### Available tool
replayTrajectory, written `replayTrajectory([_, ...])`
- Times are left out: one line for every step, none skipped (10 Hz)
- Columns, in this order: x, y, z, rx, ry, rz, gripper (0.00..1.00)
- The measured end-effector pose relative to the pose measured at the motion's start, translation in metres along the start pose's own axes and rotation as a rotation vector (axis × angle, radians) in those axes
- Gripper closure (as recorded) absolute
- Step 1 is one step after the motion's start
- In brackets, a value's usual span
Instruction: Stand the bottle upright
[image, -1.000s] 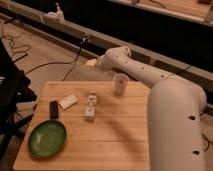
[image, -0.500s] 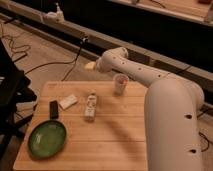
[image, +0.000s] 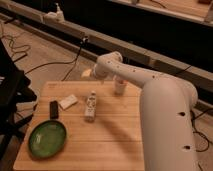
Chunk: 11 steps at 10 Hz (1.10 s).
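One hand (image: 89, 73) hangs behind the table (image: 112, 145), well apart from the bottle (image: 90, 106).

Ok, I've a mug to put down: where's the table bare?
Bare: the front strip between plate and arm, and the patch between bottle and arm, before the cup. Crowded: the left, with plate, dark bar and white block. The pincer is at the back edge.

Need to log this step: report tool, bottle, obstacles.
Tool over far edge of table, apart from bottle. Bottle lying down mid-table, untouched. Cup and block nearby, neither touching it.
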Motion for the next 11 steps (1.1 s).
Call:
replayTrajectory([0.017, 0.003, 0.013, -0.014, 0.046, 0.013, 0.2])
replayTrajectory([0.026, 0.004, 0.019, -0.021, 0.071, 0.021, 0.2])
replayTrajectory([0.025, 0.003, 0.018, -0.021, 0.07, 0.021, 0.2])
replayTrajectory([0.025, 0.002, 0.018, -0.02, 0.069, 0.022, 0.2])
replayTrajectory([0.025, 0.003, 0.018, -0.021, 0.069, 0.022, 0.2])
replayTrajectory([0.026, 0.003, 0.018, -0.018, 0.072, 0.02, 0.2])
replayTrajectory([0.026, 0.002, 0.018, -0.014, 0.076, 0.021, 0.2])
replayTrajectory([0.03, -0.007, 0.023, 0.008, 0.105, 0.035, 0.2])
replayTrajectory([0.034, -0.016, 0.028, 0.026, 0.132, 0.051, 0.2])
replayTrajectory([0.037, -0.023, 0.033, 0.04, 0.155, 0.065, 0.2])
replayTrajectory([0.039, -0.029, 0.037, 0.053, 0.174, 0.08, 0.2])
